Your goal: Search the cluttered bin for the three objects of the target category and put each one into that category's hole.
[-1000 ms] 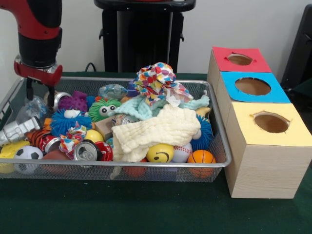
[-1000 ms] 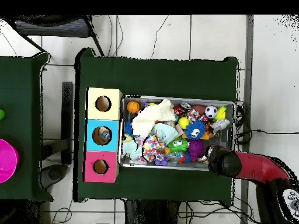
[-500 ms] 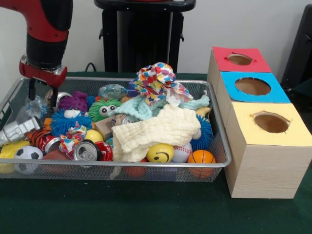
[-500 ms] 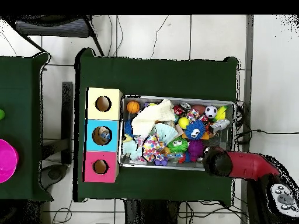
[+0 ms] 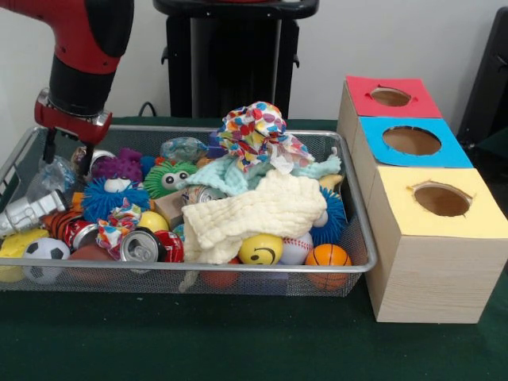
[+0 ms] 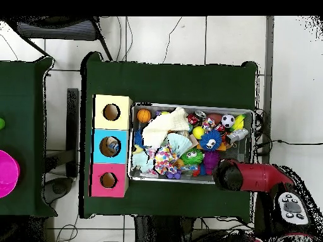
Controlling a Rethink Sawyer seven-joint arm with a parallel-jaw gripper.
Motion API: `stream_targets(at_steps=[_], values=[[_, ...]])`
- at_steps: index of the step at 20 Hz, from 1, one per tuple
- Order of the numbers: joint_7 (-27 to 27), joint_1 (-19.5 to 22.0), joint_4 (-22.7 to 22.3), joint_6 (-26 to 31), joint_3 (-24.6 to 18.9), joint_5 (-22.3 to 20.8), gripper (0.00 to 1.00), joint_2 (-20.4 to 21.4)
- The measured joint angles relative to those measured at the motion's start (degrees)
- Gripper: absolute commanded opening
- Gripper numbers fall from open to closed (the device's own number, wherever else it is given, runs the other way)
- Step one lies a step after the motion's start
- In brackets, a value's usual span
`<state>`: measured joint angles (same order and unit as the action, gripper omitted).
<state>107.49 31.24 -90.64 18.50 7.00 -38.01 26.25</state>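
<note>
The wire mesh bin (image 5: pixel 198 271) is full of clutter; it also shows in the overhead view (image 6: pixel 253 126). One see-through crinkly plastic bottle (image 5: pixel 52 176) lies at the bin's left end. Another (image 5: pixel 183 148) lies at the back, next to the green furry toy. My gripper (image 5: pixel 67 161) hangs open and empty over the bin's back left corner, just above and right of the first bottle. In the overhead view the arm's head (image 6: pixel 228 175) hides the gripper. The blue-surround hole (image 5: pixel 411 140) is on the middle box; in the overhead view (image 6: pixel 107 140) a bottle-like thing (image 6: pixel 113 147) shows inside it.
A cream cloth (image 5: pixel 254 213), a mint cloth and a spotted cloth (image 5: pixel 252 127) are piled mid-bin. Drink cans (image 5: pixel 141 244), balls and spiky toys fill the front. The red-surround hole (image 5: pixel 390 96) and yellow-surround hole (image 5: pixel 441 199) flank the blue one. The black pedestal (image 5: pixel 230 55) stands behind.
The arm has turned the gripper slightly in place. The gripper stays open and empty. Nothing in the bin has moved.
</note>
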Motion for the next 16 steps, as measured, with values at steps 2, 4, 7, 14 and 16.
stream_targets(at_steps=[2,4,7,14,16], values=[[0.00,-0.83,0.47,-0.46,1.10,0.01,1.00,-0.54],[0.00,-1.50,0.81,-0.98,2.03,0.02,1.00,-1.00],[0.00,-2.54,1.24,-1.92,3.67,0.11,1.00,-1.80],[0.00,-3.91,1.22,-2.05,5.62,1.24,1.00,-2.76],[0.00,-4.16,1.23,-2.05,5.95,1.69,1.00,-2.95]])
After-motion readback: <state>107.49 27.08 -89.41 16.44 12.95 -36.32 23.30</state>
